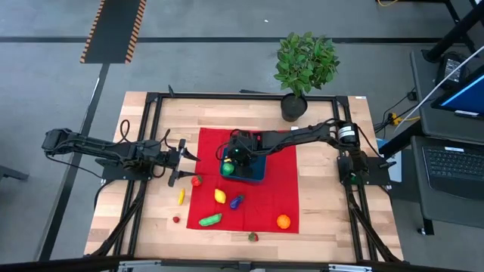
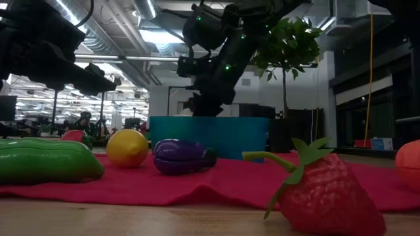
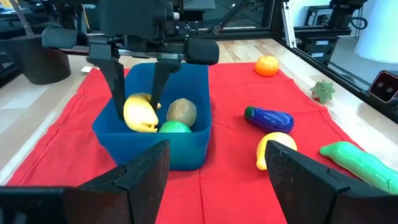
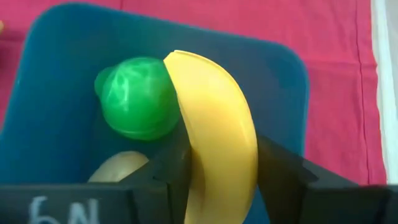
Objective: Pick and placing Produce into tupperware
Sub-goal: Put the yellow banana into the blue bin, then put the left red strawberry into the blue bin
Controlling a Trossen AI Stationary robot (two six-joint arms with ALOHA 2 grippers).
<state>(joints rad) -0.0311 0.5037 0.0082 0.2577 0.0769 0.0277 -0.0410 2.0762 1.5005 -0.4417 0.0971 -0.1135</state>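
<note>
From above, the right end effector (image 1: 229, 160) stood in the tupperware (image 1: 254, 172) at the red cloth's (image 1: 276, 193) 12 o'clock; the left wrist view showed the left end effector (image 3: 214, 171) wide and idle; the right wrist view showed fingers clamping a banana (image 4: 217, 155) beside a green fruit (image 4: 135, 96), which a careless release could knock out.

A pale wooden desk (image 1: 325, 219) with visible grain carries a matt red cloth (image 1: 276, 177). The teal tupperware (image 3: 186, 149) is smooth plastic. Inside it, a yellow banana (image 4: 217, 149) and a green fruit (image 4: 134, 99) are glossy plastic. The purple eggplant (image 3: 268, 118) shines too.
</note>
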